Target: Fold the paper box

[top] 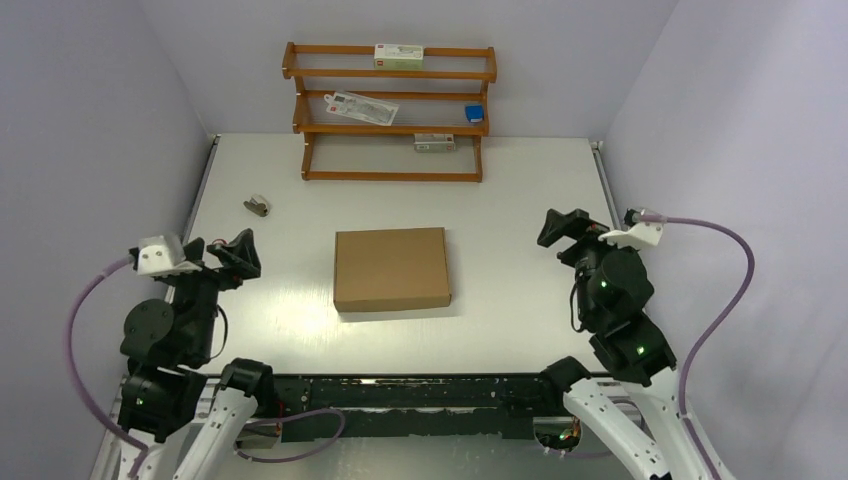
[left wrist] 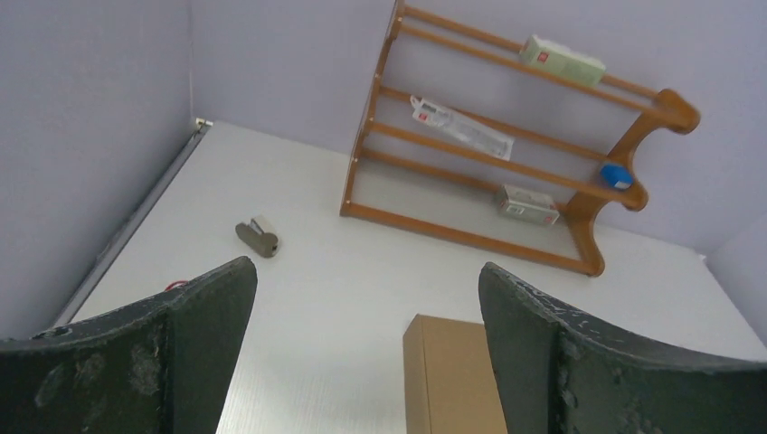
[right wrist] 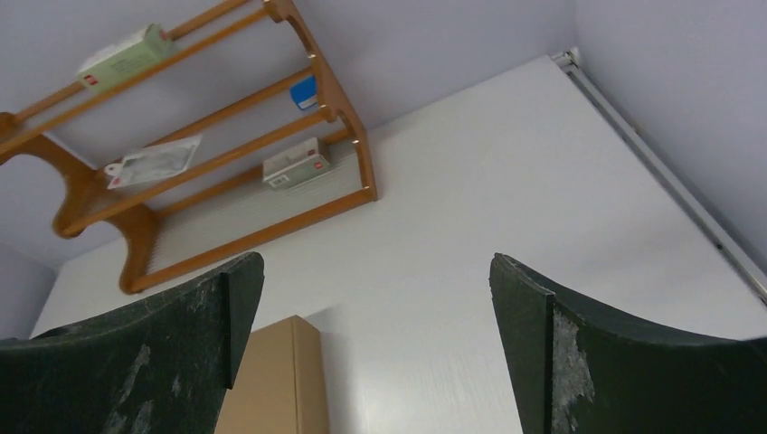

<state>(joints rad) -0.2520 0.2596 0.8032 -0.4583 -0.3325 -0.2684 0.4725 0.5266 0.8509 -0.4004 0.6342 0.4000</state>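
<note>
The paper box [top: 391, 268] lies closed and flat in the middle of the table, a shallow brown cardboard rectangle. Its left corner shows in the left wrist view [left wrist: 452, 380] and its right corner in the right wrist view [right wrist: 276, 375]. My left gripper [top: 225, 255] is open and empty, raised well left of the box. My right gripper [top: 568, 232] is open and empty, raised well right of the box. Neither touches the box.
A wooden rack [top: 390, 110] stands at the back with small packets and a blue item on its shelves. A small grey-brown object [top: 258, 206] lies on the table at the back left. Walls close in on both sides.
</note>
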